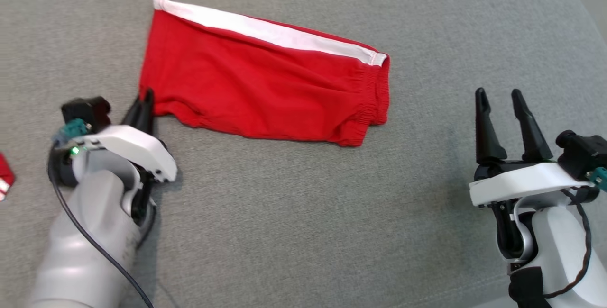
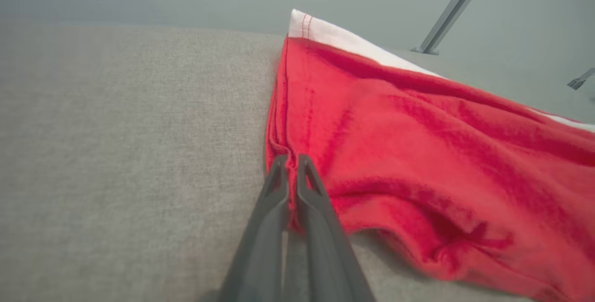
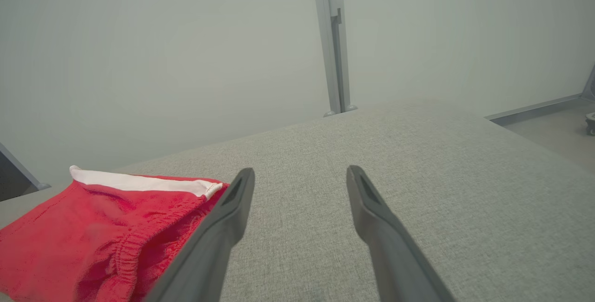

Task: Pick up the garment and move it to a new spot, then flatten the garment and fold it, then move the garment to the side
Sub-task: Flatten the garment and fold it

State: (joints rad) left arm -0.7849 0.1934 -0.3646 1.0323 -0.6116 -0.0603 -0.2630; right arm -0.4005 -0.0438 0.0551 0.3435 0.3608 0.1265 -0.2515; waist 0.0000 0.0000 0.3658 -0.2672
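Note:
The garment (image 1: 265,80) is a pair of red shorts with a white side stripe, lying folded on the grey fabric surface (image 1: 303,213), elastic waistband to the right. My left gripper (image 1: 146,97) is shut on the garment's near left corner; in the left wrist view the two fingers pinch the red hem (image 2: 289,162). My right gripper (image 1: 499,94) stands open to the right of the waistband, apart from the cloth. In the right wrist view the garment (image 3: 93,237) lies left of the open right gripper (image 3: 300,176).
A bit of another red and white cloth (image 1: 4,175) shows at the head view's left edge. The surface's far edge runs along the top left, its right edge at the top right corner. Metal posts (image 3: 332,42) stand behind the surface.

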